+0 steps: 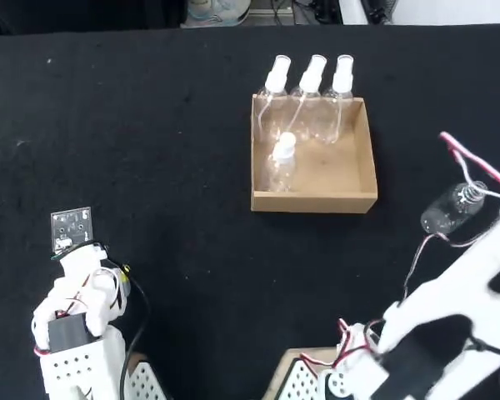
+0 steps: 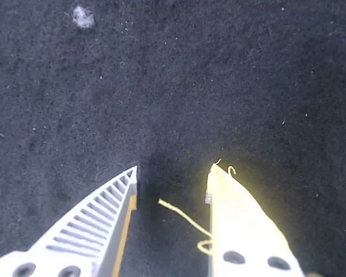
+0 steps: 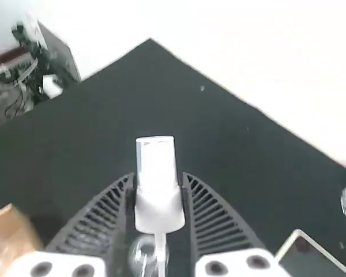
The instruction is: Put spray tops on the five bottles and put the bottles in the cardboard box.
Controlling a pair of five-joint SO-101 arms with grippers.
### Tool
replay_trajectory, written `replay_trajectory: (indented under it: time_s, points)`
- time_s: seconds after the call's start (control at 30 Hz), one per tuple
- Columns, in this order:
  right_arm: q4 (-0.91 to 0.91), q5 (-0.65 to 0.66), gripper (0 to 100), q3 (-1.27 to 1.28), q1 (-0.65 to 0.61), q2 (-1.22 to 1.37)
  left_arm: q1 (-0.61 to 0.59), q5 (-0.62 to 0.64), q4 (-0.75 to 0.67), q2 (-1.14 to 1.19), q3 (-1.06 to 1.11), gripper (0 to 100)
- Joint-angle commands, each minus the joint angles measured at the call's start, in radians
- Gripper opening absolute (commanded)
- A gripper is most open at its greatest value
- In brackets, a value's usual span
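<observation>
The cardboard box (image 1: pixel 314 202) stands at the middle back of the black table. Inside it stand several clear bottles with white spray tops: three along the far wall (image 1: pixel 312 83) and one near the front left (image 1: pixel 282 162). To the box's right, a fifth clear bottle (image 1: pixel 448 210) stands on the table near my right arm (image 1: pixel 450 300). My right gripper (image 3: pixel 157 176) is shut on its white spray top (image 3: pixel 155 156), and the dip tube hangs free outside the bottle. My left gripper (image 2: pixel 173 170) is open just above bare black cloth at the front left.
A small grey board is fixed to the left arm (image 1: pixel 87 287). A white lint speck (image 2: pixel 82 16) sits on the cloth ahead of the left gripper. A box corner (image 3: pixel 6 231) shows beside the right gripper. Red wires (image 1: pixel 458 150) loop above the fifth bottle.
</observation>
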Motion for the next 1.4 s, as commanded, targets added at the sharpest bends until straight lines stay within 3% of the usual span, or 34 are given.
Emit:
replay_trajectory:
  time_s: [0.0, 0.27, 0.6, 1.13, 1.37]
  points:
    - [-0.299, -0.003, 1.1, 0.248, -0.009, -0.120, -0.002, -0.005, 0.005, -0.006, 0.021, 19]
    - [-0.681, -0.005, 1.5, 0.611, -0.017, -0.300, -0.002, -0.005, 0.005, -0.006, 0.021, 19]
    - [-1.056, -0.005, 1.5, 0.829, -0.034, -0.323, -0.002, -0.005, 0.005, -0.006, 0.021, 19]
    - [-1.464, 0.005, 1.5, 1.086, -0.095, -0.348, -0.002, -0.005, 0.005, -0.006, 0.021, 19]
    - [-1.498, 0.006, 1.5, 1.136, -0.091, -0.348, -0.004, -0.005, 0.005, -0.006, 0.021, 19]
